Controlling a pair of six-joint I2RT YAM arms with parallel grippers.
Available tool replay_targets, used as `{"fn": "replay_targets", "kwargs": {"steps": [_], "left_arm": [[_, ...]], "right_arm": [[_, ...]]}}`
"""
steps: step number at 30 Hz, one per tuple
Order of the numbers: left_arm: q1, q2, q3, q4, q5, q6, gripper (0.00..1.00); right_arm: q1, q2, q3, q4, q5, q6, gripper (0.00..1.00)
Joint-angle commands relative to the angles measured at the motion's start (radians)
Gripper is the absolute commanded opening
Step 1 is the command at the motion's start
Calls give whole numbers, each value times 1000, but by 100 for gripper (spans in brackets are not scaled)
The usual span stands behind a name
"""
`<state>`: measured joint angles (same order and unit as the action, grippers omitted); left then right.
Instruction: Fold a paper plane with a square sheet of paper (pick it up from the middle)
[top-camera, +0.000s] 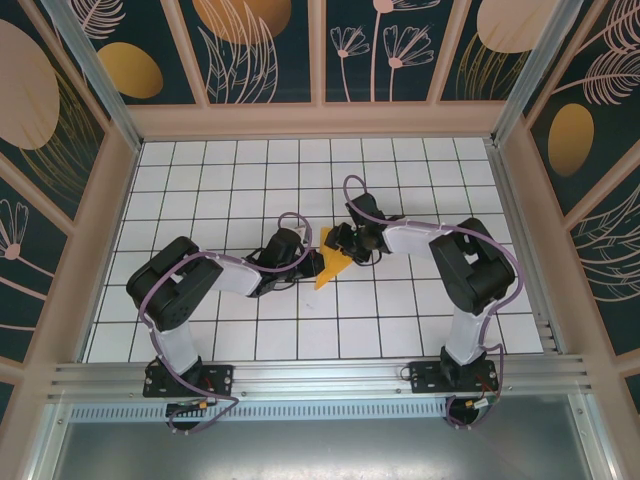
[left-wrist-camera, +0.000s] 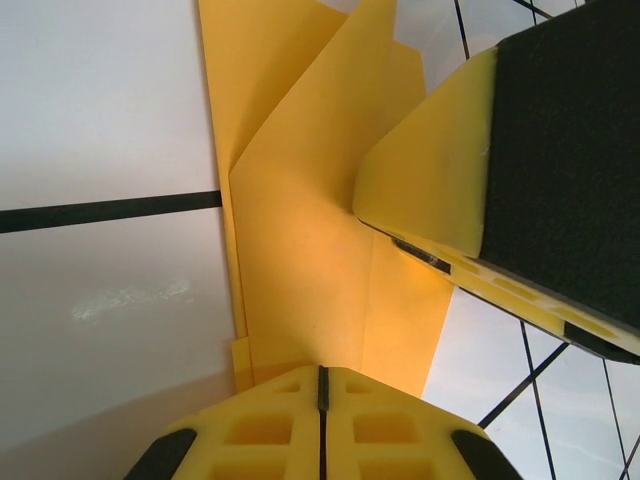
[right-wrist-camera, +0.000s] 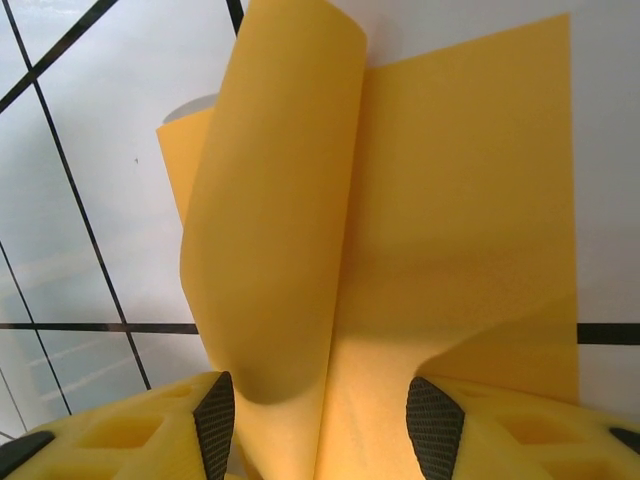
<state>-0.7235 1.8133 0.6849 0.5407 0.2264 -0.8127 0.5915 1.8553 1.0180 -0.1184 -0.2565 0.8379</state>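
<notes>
The orange-yellow sheet of paper (top-camera: 331, 265) lies mid-table, folded in layers into a narrow pointed wedge. My left gripper (top-camera: 303, 262) is at its left side, and my right gripper (top-camera: 352, 245) is at its upper right. In the left wrist view the left gripper (left-wrist-camera: 321, 372) is shut, its tips resting on the near edge of the paper (left-wrist-camera: 300, 230). One of the right gripper's fingers (left-wrist-camera: 420, 170) sits on the paper just beyond. In the right wrist view the right gripper (right-wrist-camera: 320, 425) is open and straddles the paper (right-wrist-camera: 460, 200). A loose flap (right-wrist-camera: 270, 200) curls up by the left pad.
The white grid-tiled tabletop (top-camera: 230, 180) stretches around the paper. Beige frame walls (top-camera: 100, 230) enclose it on the left, right and back. A metal rail (top-camera: 320, 378) runs along the near edge by the arm bases.
</notes>
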Motion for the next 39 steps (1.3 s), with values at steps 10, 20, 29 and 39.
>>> {"fn": "replay_targets", "kwargs": {"steps": [10,20,29,39], "left_arm": [[4,-25,4,-13,-6,-9,16],[18,-161,-62,19,-91,-46,17],[21,-153,-73,78,-51,-62,16],[21,-62,-44,111,53,-63,15]], "right_arm": [[31,186,-40,-165,185,-43,54],[43,215,-28,-189,221,-52,52],[49,242,-18,-214,238,-28,51],[48,240,-22,-216,235,1,49]]}}
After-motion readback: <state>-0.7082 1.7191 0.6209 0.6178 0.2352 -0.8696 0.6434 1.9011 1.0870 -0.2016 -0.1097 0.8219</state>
